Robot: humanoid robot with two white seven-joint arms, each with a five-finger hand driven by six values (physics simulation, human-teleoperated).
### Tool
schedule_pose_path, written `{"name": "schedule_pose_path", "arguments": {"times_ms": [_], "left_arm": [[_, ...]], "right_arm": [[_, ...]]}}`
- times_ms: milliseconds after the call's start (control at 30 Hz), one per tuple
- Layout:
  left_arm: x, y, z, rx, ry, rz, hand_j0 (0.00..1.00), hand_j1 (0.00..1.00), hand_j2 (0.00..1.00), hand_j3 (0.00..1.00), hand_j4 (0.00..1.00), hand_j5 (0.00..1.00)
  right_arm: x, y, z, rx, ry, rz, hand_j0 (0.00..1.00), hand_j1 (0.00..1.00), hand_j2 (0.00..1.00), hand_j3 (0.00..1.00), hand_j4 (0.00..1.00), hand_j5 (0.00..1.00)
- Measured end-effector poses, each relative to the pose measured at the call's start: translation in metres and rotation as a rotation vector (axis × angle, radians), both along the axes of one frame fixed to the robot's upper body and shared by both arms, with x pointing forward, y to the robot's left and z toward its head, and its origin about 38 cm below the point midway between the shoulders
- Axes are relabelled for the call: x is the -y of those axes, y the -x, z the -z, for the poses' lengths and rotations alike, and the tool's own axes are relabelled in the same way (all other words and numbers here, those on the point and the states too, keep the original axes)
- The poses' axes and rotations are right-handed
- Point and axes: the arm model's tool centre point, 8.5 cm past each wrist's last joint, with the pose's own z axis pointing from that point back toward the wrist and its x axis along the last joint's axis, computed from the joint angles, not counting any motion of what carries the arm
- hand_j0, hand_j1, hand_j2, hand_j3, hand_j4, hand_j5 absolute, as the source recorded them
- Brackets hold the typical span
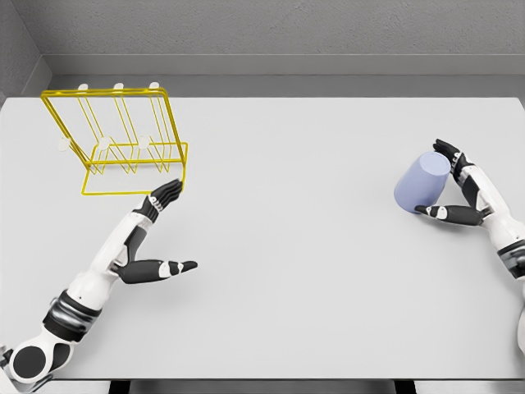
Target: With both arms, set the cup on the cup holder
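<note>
I've got one lavender cup (422,182) on the right side of the white table (295,271), upside down, with my right hand (454,185) open around it, not yet closed: fingers by its far right side, thumb at its near side. Over on the left, my left hand (161,205) is spread flat, holding nothing, its fingertips (172,190) touching or just beside the front corner of the yellow wire cup holder (123,139).

The cup and the rack sit well apart, so there's a long carry ahead. My worry is that the hold will be a side pinch on a smooth tapered wall; a quick swing could let it rotate or slip out. And the left hand could nudge that light wire frame and shift it before the cup arrives.

Count: one cup, one holder, two hands.
</note>
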Motion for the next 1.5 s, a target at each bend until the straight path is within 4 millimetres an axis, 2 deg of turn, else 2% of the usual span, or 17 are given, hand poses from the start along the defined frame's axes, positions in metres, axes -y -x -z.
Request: {"name": "schedule_pose_path", "arguments": {"times_ms": [867, 900, 1000, 1167, 1233, 1400, 1500], "left_arm": [[-0.002, -0.001, -0.001, 0.003, 0.0, -0.006, 1.0, 1.0, 1.0, 1.0, 1.0, 1.0], [-0.002, -0.001, -0.001, 0.003, 0.0, -0.007, 1.0, 1.0, 1.0, 1.0, 1.0, 1.0], [-0.002, -0.001, -0.001, 0.003, 0.0, -0.007, 1.0, 1.0, 1.0, 1.0, 1.0, 1.0], [-0.002, -0.001, -0.001, 0.003, 0.001, -0.008, 1.0, 1.0, 1.0, 1.0, 1.0, 1.0], [-0.002, -0.001, -0.001, 0.003, 0.002, -0.008, 1.0, 1.0, 1.0, 1.0, 1.0, 1.0], [-0.002, -0.001, -0.001, 0.003, 0.002, -0.008, 1.0, 1.0, 1.0, 1.0, 1.0, 1.0], [-0.002, 0.0, 0.0, -0.001, 0.001, -0.009, 1.0, 1.0, 1.0, 1.0, 1.0, 1.0]], "right_arm": [[-0.014, -0.007, -0.002, 0.012, -0.002, -0.034, 1.0, 1.0, 1.0, 1.0, 1.0, 1.0], [-0.015, -0.007, -0.002, 0.013, -0.001, -0.035, 0.99, 0.99, 0.99, 0.99, 0.99, 0.99], [-0.015, -0.007, -0.002, 0.014, -0.002, -0.036, 0.86, 0.86, 0.86, 0.86, 0.86, 0.86], [-0.016, -0.007, -0.005, 0.022, -0.001, -0.04, 0.76, 0.76, 0.76, 0.76, 0.76, 0.76], [-0.017, -0.008, -0.005, 0.023, -0.001, -0.041, 0.67, 0.67, 0.67, 0.67, 0.67, 0.67], [-0.019, -0.007, -0.01, 0.038, 0.0, -0.048, 0.67, 0.67, 0.67, 0.67, 0.67, 0.67], [-0.022, -0.007, -0.014, 0.051, 0.004, -0.055, 0.61, 0.61, 0.61, 0.61, 0.61, 0.61]]}}
